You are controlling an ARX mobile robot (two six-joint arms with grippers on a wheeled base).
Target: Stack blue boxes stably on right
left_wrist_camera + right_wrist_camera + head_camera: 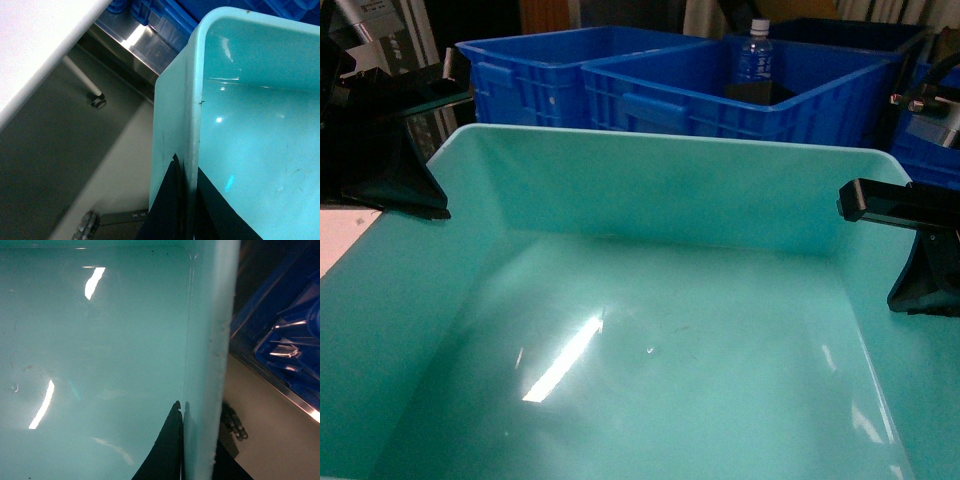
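Left gripper [420, 195]: black, at 9 o'clock in the head view, arm coming in from 10 o'clock. Clamped over the left rim of the light turquoise smooth-walled plastic tub [650, 190]; left wrist view shows one dark finger [167, 210] against the outer wall, the other against the inner wall, rim pinched between. Right gripper [920, 290]: black, at 3 o'clock in the head view, arm entering from the right edge. Right wrist view shows one finger [165, 450] flat on the inner wall, its partner on the outside, closed on the right rim.
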